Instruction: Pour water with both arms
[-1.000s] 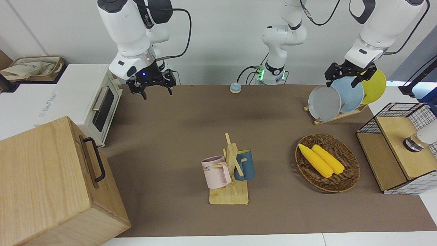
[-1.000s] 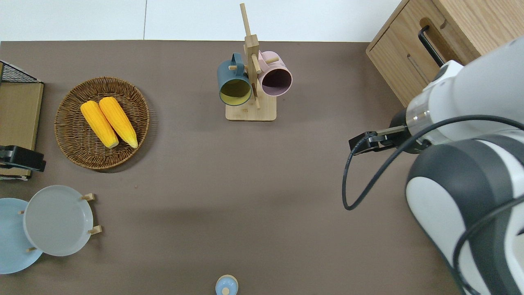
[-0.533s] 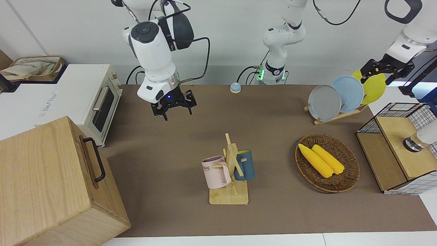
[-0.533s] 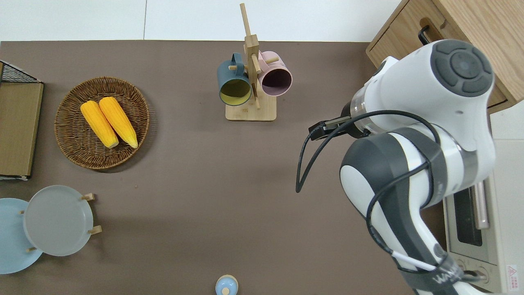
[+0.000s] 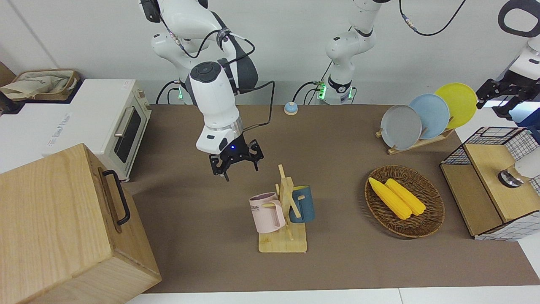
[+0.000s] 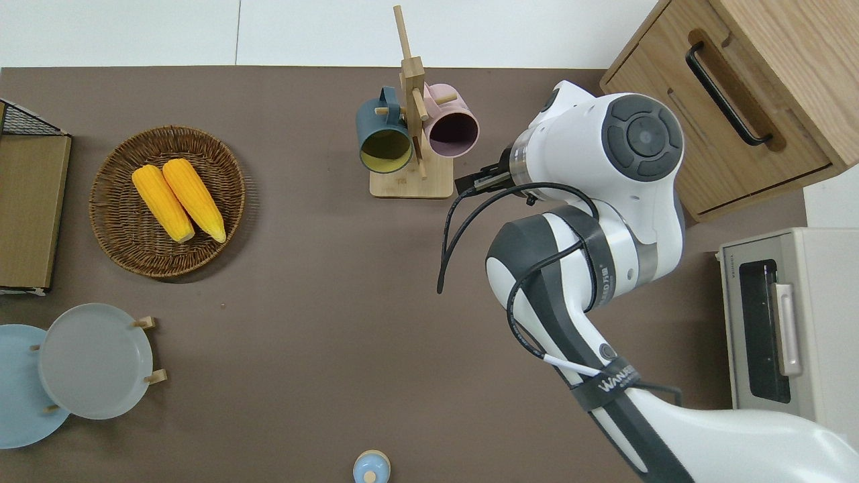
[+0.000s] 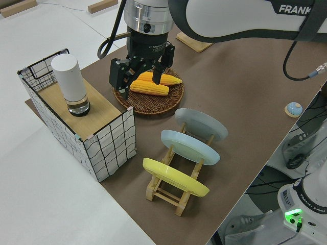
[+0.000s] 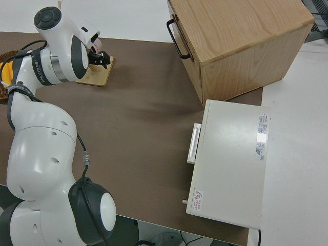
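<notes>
Where wooden pegs hang mugs, right hand [image 5: 234, 164] beside ribbed pink mug [image 5: 265, 213].

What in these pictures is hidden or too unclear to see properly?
- Overhead view: the right gripper is mostly hidden under its own white arm, and its jaws show better in the front view.
- Overhead view: the left gripper lies off the picture's edge.
- Front view: the lettering on the pale pink ribbed mug is partly out of view around its side.
- Left side view: the tall white cylinder with a clear base may hold water, but this cannot be told.
</notes>
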Robot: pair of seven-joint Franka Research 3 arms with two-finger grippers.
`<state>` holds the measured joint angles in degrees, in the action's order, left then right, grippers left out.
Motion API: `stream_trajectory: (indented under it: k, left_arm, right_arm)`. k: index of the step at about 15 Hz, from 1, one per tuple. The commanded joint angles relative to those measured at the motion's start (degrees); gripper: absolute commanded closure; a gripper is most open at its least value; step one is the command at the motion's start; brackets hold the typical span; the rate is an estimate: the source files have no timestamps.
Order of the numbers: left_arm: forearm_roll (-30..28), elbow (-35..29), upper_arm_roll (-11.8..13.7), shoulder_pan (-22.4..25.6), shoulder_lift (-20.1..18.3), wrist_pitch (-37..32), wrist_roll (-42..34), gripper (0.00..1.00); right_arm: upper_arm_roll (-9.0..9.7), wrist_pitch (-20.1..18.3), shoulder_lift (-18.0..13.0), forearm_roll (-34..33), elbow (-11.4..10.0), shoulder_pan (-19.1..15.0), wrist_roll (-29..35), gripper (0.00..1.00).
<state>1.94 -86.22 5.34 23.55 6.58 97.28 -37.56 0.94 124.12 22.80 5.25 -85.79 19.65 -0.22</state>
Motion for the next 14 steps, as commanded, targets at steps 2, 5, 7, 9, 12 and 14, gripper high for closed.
stream_trajectory:
  k: [2,5,7,9,12,14]
  left_arm:
    - [-4.13,0.44,-0.59,3.43,1.76,7.65,-1.72,0.00]
    - [-7.29,0.27,-0.59,5.88,3.17,13.70,-2.07,0.00]
    - [-11.06,-0.17,-0.59,6.68,4.66,18.20,-2.16,0.00]
    - [-15.54,-0.17,-0.68,7.47,6.33,20.58,-3.73,0.00]
    - [-22.92,-0.96,-0.68,7.56,8.10,24.88,-6.99,0.00]
    - [-24.69,-1.05,-0.76,7.39,9.24,26.47,-8.48,0.00]
  right_arm:
    - [-0.23,4.89,3.65,-0.85,3.43,-0.23,-7.24,0.017]
    - [-0.23,9.38,6.37,-0.85,6.06,-0.84,-8.30,0.042]
    - [-0.23,9.39,8.13,-0.77,8.61,-0.76,-8.30,0.094]
    - [-0.23,9.47,9.98,-0.85,10.72,-0.67,-8.30,0.136]
    - [-0.23,10.09,10.34,-0.85,11.08,-0.41,-8.22,0.257]
    - [-0.23,10.18,10.77,-0.85,11.17,-0.23,-8.13,0.468]
